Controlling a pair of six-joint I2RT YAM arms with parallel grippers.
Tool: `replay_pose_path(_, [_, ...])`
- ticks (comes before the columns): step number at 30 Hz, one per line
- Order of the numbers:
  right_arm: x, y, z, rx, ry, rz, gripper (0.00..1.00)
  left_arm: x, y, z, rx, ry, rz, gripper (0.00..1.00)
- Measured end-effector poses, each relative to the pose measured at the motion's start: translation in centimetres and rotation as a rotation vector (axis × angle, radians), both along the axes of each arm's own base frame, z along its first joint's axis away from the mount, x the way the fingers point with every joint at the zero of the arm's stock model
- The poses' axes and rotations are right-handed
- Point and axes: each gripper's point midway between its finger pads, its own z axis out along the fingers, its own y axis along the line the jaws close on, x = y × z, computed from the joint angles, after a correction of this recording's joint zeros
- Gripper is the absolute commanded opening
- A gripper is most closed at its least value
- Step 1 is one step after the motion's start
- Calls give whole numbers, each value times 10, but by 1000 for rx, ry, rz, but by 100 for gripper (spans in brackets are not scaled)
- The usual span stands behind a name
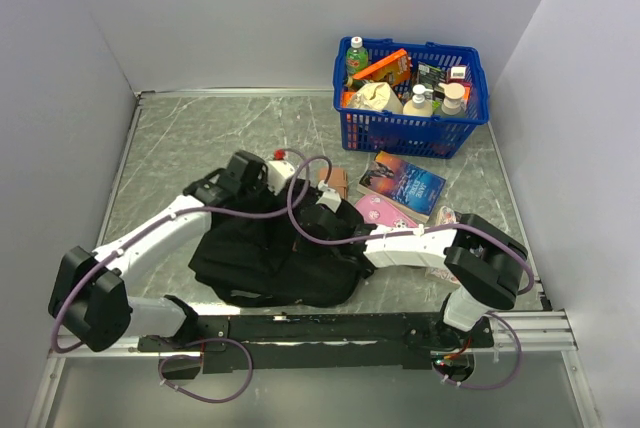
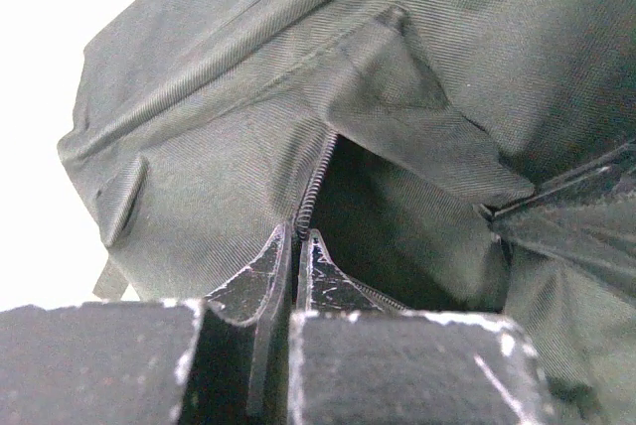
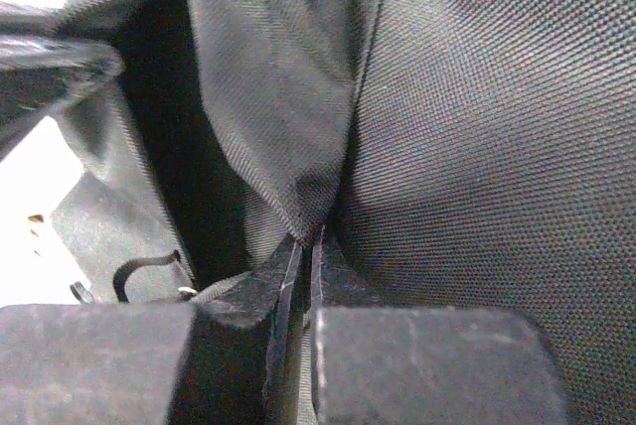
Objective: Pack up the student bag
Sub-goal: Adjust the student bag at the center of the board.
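The desk (image 1: 200,138) was a grey, marble-veined slab with a thin metal rim, closed in by plain pale walls (image 1: 250,8) at its left, far and right edges. A black metal rail (image 1: 330,328) ran along the near edge, carrying both arm bases.

The student bag (image 1: 270,263), a large soft black fabric backpack, lay slumped near the middle of the near edge, just beyond the rail. The left gripper (image 2: 298,236) had its fingers pressed together on the bag's fabric right at the zipper line beside a dark opening. The right gripper (image 3: 306,236) was likewise pressed together, pinching a fold of the same woven black cloth.

In the far right corner stood a blue plastic lattice basket (image 1: 410,133) filled with bottles and packets. Between it and the bag, a colourful rectangular book (image 1: 405,183) lay flat, with a pink flat packet (image 1: 378,210) just beside it toward the bag.
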Motion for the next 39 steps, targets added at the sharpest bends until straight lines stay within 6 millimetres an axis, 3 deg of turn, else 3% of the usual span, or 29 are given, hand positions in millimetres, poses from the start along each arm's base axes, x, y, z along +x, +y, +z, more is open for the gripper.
replay_pose_path(4, [4, 4, 7, 3, -34, 29, 2, 10, 16, 14, -70, 42, 9, 1])
replay_pose_path(9, [11, 22, 34, 25, -104, 92, 12, 19, 44, 29, -145, 63, -6, 1])
replay_pose_path(15, [7, 46, 68, 63, -175, 198, 37, 20, 68, 53, -166, 20, -54, 1])
replay_pose_path(16, [5, 49, 71, 67, -179, 219, 47, 20, 71, 57, -158, 4, -63, 1])
replay_pose_path(17, [1, 52, 73, 70, -182, 247, 50, 21, 73, 61, -150, -10, -71, 1])
replay_pose_path(24, [-6, 49, 92, 60, -216, 320, 51, 25, 81, 77, -106, -89, -109, 1])
replay_pose_path(28, [19, 27, 122, 91, -263, 261, 51, 22, 83, 84, -97, -118, -117, 1])
replay_pose_path(33, [86, -36, 156, 96, -338, 68, 51, 15, 93, 82, -57, -149, -117, 1])
replay_pose_path(36, [121, -74, 146, 48, -322, -33, 52, 8, 103, 67, -29, -130, -103, 1])
replay_pose_path(39, [144, -99, 118, -6, -260, -91, 60, 3, 110, 53, -15, -97, -88, 1])
